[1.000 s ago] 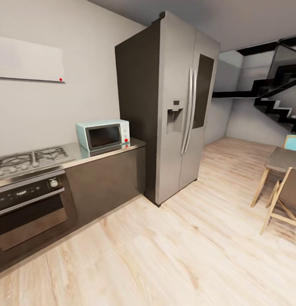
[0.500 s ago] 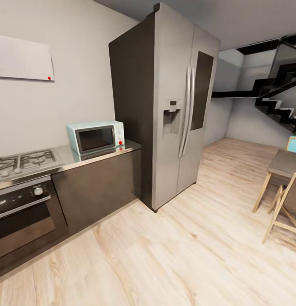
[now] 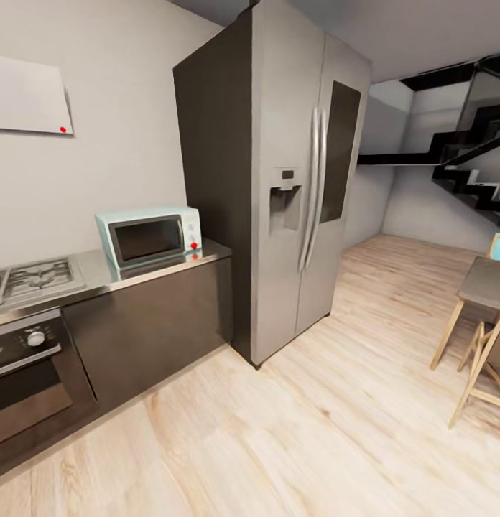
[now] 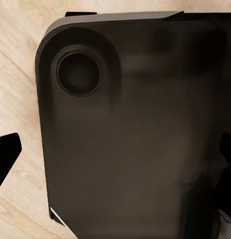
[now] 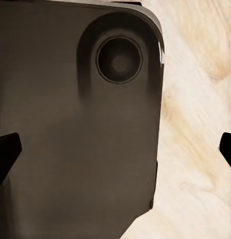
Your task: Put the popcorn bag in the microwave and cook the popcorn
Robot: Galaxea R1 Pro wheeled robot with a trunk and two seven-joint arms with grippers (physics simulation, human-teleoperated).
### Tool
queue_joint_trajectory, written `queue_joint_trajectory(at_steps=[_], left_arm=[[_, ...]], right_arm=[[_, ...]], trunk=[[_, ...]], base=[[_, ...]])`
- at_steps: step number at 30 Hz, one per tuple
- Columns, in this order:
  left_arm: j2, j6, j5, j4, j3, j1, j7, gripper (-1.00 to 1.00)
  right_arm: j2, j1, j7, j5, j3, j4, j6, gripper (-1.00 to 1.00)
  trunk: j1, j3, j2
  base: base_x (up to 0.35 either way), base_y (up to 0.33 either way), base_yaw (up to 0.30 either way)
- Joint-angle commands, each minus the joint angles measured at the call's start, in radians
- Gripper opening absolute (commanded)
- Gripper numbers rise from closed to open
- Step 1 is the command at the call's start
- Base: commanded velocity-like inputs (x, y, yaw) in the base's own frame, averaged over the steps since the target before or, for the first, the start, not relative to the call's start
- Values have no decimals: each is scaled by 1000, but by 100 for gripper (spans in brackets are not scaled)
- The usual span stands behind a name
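Evidently nothing is done yet: the pale mint-blue boxy microwave [image 3: 149, 237] sits door-closed on the grey brushed-steel countertop [image 3: 99, 276] beside the tall steel fridge [image 3: 279, 179], both claws released wide over the robot's dark base.

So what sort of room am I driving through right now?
A home kitchen, by the look of it: a steel countertop carrying a mint-blue microwave, a gas hob over a built-in oven, and a tall fridge beside them.
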Motion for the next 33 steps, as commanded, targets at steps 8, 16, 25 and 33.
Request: queue_joint_trajectory(at_steps=[8,16,25,33], left_arm=[[1,-1,1,-2,0,0,0,100],[1,-1,1,-2,0,0,0,100],[1,-1,1,-2,1,1,0,100],[1,-1,1,-2,1,1,0,100]], right_arm=[[1,0,-1,1,1,0,-3,100],[2,0,-1,1,1,0,-3,100],[2,0,-1,0,1,0,-3,100],[4,0,-1,0,1,0,-3,100]], trunk=[[0,-1,0],[0,-1,0],[0,-1,0],[0,-1,0]], base=[[246,-109,0],[243,-102,0],[242,-95,0],[236,-93,0]])
